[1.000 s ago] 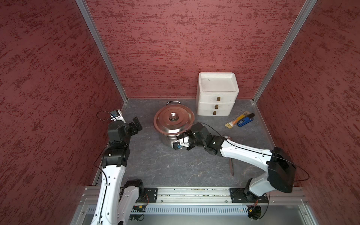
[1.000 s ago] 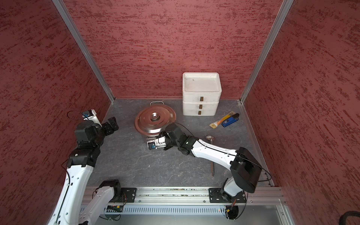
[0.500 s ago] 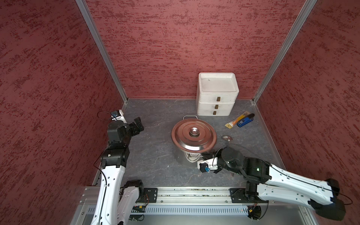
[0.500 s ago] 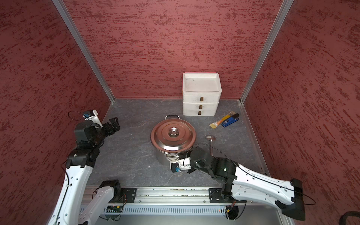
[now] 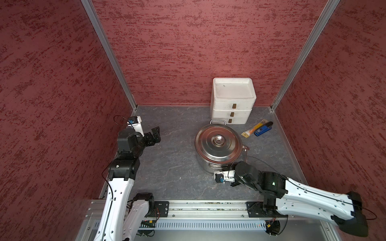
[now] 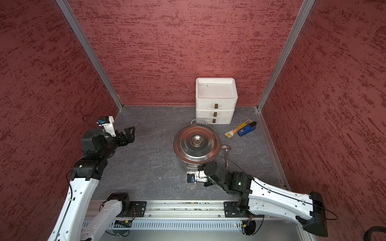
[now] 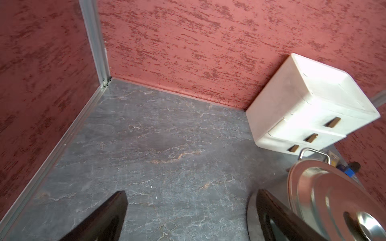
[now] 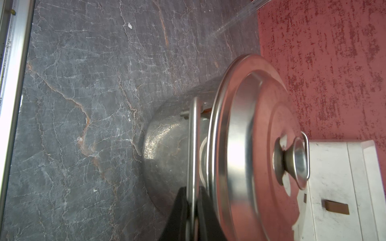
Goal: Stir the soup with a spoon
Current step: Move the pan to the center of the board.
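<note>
Stockpot (image 8: 165, 146) handle (image 8: 194, 133) pinched by right end effector (image 8: 193, 194), seemingly hidden overhead

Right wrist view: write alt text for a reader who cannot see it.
The right hand grips a loop handle of a lidded steel stockpot on a grey marbled table. A white drawer unit stands beyond it against a red wall.

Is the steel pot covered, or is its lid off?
Covered. The lid sits flat on the pot in both top views; nothing of the inside shows.
</note>
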`<state>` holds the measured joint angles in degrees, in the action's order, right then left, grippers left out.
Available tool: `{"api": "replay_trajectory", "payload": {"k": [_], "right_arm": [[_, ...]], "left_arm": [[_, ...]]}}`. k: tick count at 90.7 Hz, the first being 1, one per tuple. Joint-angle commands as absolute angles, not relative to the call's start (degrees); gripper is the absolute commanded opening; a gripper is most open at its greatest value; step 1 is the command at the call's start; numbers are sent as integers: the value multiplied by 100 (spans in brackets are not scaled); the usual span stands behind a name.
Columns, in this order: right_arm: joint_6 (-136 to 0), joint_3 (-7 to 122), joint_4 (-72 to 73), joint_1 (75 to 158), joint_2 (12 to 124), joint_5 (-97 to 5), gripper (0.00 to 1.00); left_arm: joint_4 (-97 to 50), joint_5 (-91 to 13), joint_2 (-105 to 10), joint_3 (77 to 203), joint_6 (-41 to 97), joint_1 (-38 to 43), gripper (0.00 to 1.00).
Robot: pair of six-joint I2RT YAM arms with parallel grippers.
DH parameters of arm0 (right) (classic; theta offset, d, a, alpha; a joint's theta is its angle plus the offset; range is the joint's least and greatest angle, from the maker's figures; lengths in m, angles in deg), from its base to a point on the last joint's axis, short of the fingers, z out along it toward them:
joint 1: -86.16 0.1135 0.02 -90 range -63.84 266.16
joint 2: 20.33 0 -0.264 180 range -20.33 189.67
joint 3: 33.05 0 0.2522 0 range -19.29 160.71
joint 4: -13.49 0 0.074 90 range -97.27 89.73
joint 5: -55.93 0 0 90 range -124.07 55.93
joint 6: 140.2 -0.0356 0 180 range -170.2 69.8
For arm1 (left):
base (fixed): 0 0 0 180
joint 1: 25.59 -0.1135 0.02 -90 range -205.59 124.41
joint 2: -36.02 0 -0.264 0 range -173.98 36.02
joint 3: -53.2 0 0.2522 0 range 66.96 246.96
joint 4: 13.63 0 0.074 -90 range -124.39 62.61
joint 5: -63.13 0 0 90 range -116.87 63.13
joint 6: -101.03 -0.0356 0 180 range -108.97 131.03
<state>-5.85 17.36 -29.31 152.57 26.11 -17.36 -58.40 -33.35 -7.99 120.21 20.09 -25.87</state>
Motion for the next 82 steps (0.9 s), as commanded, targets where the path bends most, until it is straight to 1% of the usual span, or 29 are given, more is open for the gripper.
{"api": "replay_trajectory", "payload": {"k": [1, 5, 6, 7, 8, 16, 26, 27, 28, 29, 33, 40, 51, 56, 60, 68, 74, 82], "right_arm": [[-811, 1716, -3053, 15282, 2524, -1898, 26], [-822, 1738, -3086, 15279, 2493, -1910, 39], [-821, 1742, -3095, 15278, 2484, -1923, 39], [-820, 1748, -3108, 15278, 2471, -1923, 44], [-815, 1760, -3123, 15278, 2456, -1939, 44], [-805, 1885, -3384, 15282, 2297, -2167, 59], [-851, 2098, -3640, 15282, 2062, -2455, 72], [-875, 2124, -3653, 15282, 2040, -2460, 74], [-904, 2154, -3664, 15279, 2021, -2459, 74], [-941, 2191, -3669, 15279, 2002, -2454, 77], [-1201, 2319, -3634, 15279, 1954, -2289, 82], [-1948, 2650, -3563, 15285, 2013, -1710, 90], [-3014, 3382, -3843, 15211, 2559, -886, 95], [-3711, 3792, -4168, 14924, 2906, -631, 96], [-4381, 4186, -4582, 14540, 3295, -619, 96], [-5460, 4717, -5244, 13399, 3758, -1127, 92], [-6051, 4792, -5395, 12615, 3780, -1329, 90], [-6629, 4699, -5467, 11668, 3608, -1735, 91]], "left_arm": [[-6008, -3547, -871, 12192, 1651, -2279, 100], [-6029, -3482, -904, 12217, 1594, -2107, 100], [-6041, -3458, -914, 12225, 1577, -2052, 100], [-6051, -3432, -928, 12238, 1573, -1994, 100], [-6061, -3389, -944, 12253, 1571, -1951, 100], [-6199, -3036, -1108, 12426, 1605, -1511, 100], [-6563, -2790, -1459, 12772, 1866, -891, 100], [-6620, -2751, -1517, 12815, 1906, -820, 100], [-6662, -2710, -1572, 12862, 1953, -749, 100], [-6713, -2676, -1630, 12921, 1994, -692, 100], [-6928, -2546, -1850, 13122, 2176, -423, 100], [-7385, -2393, -2305, 13568, 2473, 33, 100], [-8211, -2237, -3084, 14459, 2907, 833, 100], [-8595, -2254, -3472, 14881, 3105, 1128, 100], [-8975, -2382, -3824, 15261, 3265, 1268, 100], [-9610, -2693, -4402, 15983, 3509, 1548, 100], [-10006, -2846, -4808, 16520, 3606, 1759, 100], [-10460, -2894, -5401, 17289, 3723, 2124, 100]]}}
